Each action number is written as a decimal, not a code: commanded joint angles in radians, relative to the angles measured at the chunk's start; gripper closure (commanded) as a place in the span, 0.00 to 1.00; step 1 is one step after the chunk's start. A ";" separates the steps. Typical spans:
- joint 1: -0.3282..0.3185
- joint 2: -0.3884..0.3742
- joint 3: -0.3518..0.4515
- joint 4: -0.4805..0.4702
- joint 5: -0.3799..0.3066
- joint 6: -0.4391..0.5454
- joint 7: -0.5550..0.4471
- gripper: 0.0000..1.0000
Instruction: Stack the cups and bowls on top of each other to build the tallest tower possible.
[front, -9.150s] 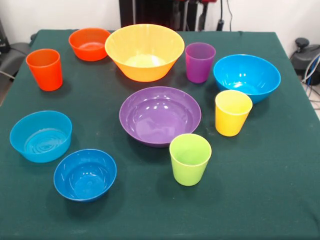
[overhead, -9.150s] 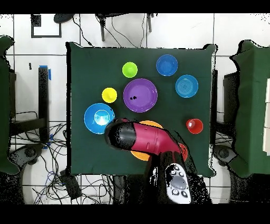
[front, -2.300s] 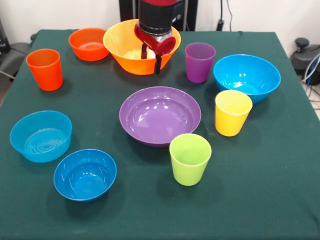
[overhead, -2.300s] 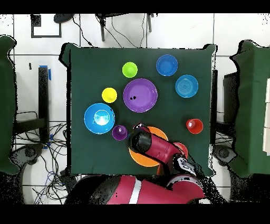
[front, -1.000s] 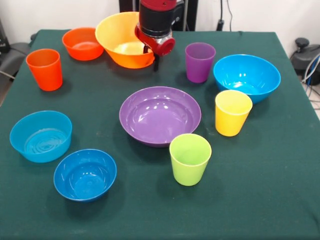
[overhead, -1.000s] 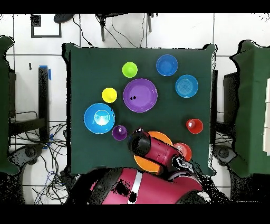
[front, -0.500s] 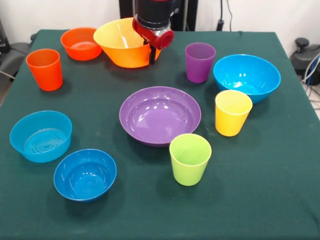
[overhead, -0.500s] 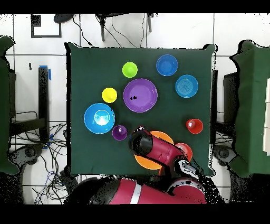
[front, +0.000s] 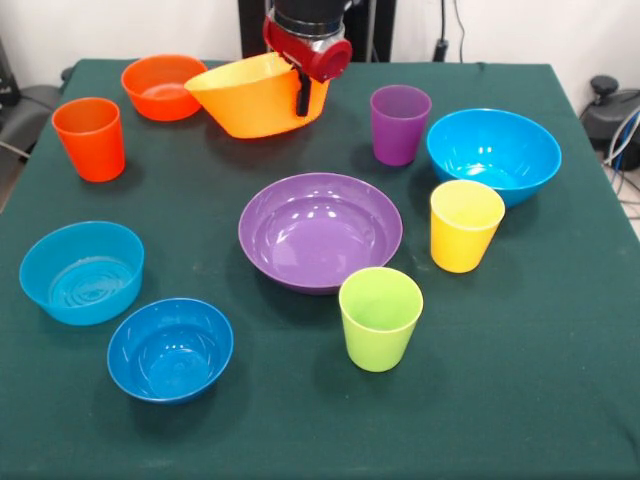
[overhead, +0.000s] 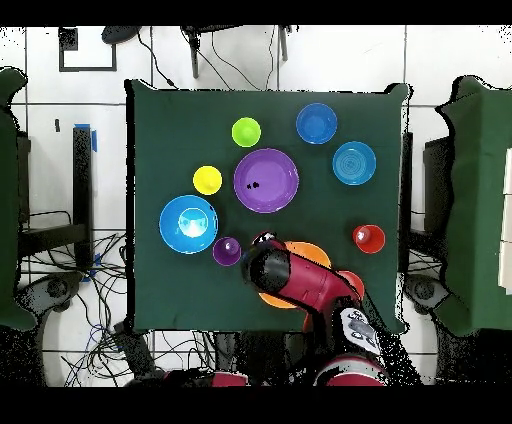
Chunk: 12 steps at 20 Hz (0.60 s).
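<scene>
My gripper (front: 301, 93) is shut on the right rim of the large orange-yellow bowl (front: 250, 98) at the table's far side. It holds the bowl tilted, with the left rim low. The small orange bowl (front: 160, 86) sits just left of it. The orange cup (front: 90, 138), purple cup (front: 400, 124), yellow cup (front: 465, 226) and lime green cup (front: 380, 318) stand upright and apart. The large purple bowl (front: 320, 231) lies mid-table and the large blue bowl (front: 493, 152) at the right. The light blue bowl (front: 82, 272) and dark blue bowl (front: 170, 348) sit near left. Nothing is stacked.
In the overhead view the red arm (overhead: 300, 285) covers part of the orange-yellow bowl (overhead: 312, 253) and the small orange bowl (overhead: 352, 282). The green table (front: 560, 380) has bare cloth at the near right. Cables lie on the floor around the table.
The gripper has risen a little with the orange-yellow bowl, which now tips further, its left rim down. Earlier the bowl slid left and nudged the small orange bowl left.
</scene>
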 joint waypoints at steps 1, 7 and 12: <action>0.033 -0.029 0.089 -0.004 -0.044 0.048 0.052 1.00; 0.025 -0.020 0.096 -0.003 -0.050 0.025 0.050 0.00; 0.006 0.025 0.118 -0.005 -0.047 -0.033 0.068 0.00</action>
